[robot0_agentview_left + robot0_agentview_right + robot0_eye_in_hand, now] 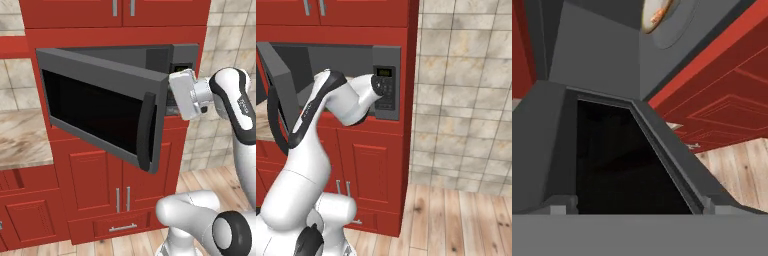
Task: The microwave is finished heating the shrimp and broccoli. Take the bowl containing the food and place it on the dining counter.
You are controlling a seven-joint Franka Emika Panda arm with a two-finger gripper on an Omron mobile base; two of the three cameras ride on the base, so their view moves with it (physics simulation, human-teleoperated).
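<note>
The microwave (pixel 172 55) is built into red cabinets, and its black-glass door (pixel 100 107) stands swung out to the left. My hand (pixel 184 94) is at the door's free edge beside the curved handle (pixel 146 131), its fingers hidden behind the door. In the hand view my gripper (pixel 634 207) is open with nothing between its tips, facing the door's inner glass (pixel 622 160). Deep in the cavity the bowl (pixel 653 17) shows as a tan rim cut off by the picture's top edge, with an orange-pink bit, likely the shrimp (pixel 658 16), inside. The broccoli is hidden. The dining counter is out of view.
The button panel (pixel 386 90) with its small display is on the microwave's right. Red cabinet doors (pixel 100 182) fill the wall below, and a marbled wall counter (pixel 20 135) runs to the left. A tiled wall (pixel 466 100) and wooden floor (pixel 456 220) lie to the right.
</note>
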